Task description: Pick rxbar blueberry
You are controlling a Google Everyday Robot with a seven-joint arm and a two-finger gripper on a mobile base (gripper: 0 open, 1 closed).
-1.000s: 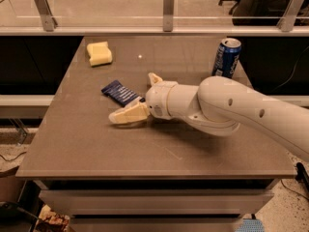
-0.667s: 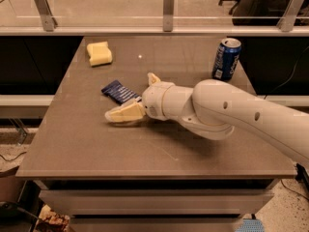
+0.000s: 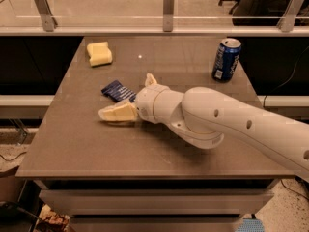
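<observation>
The rxbar blueberry [image 3: 116,89] is a flat dark navy bar lying on the brown table [image 3: 72,144], left of centre. My gripper [image 3: 125,95] comes in from the right on a thick white arm and sits low over the table at the bar. It is open. One cream finger [image 3: 118,113] lies near the table in front of the bar. The other finger [image 3: 150,79] sticks up behind the bar's right end. The bar lies between the two fingers, its right end hidden by the wrist.
A yellow sponge block [image 3: 99,53] lies at the back left of the table. An upright blue soda can [image 3: 225,59] stands at the back right. A glass rail with metal posts [image 3: 168,4] runs behind the table. The table's front edge drops off to drawers below.
The arm and gripper have shifted slightly to the left, closer around the bar. The bar, sponge and can have not moved.
</observation>
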